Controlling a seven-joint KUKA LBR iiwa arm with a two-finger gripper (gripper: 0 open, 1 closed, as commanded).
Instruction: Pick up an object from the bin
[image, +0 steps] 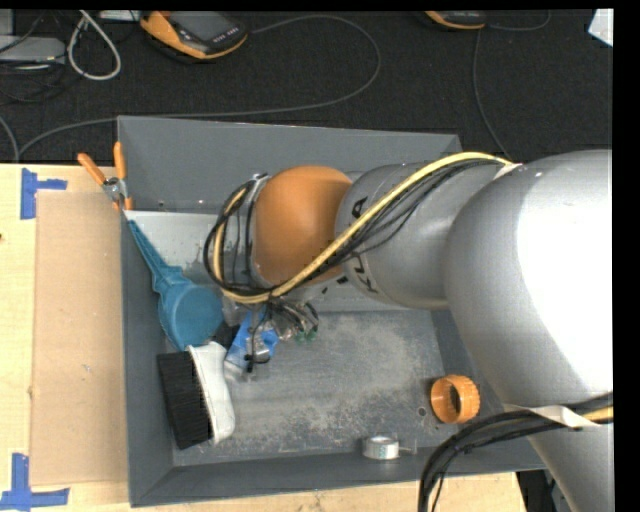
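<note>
Brush (200, 395) with white back and black bristles, lying at the left near corner of the bin (300, 160), gripper (262, 340) low just beside its far end, open or closed cannot be told, blue funnel (190, 312) alongside, orange ring (446, 400) well apart.

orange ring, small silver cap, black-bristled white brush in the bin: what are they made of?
Orange ring: probably plastic; smooth matte surface, even colour, thin wall.
Small silver cap: metal or metallised plastic; bright reflective top, can't settle which.
Black-bristled white brush: dense matte dark fibre bristles; the white back looks like smooth moulded plastic.
</note>
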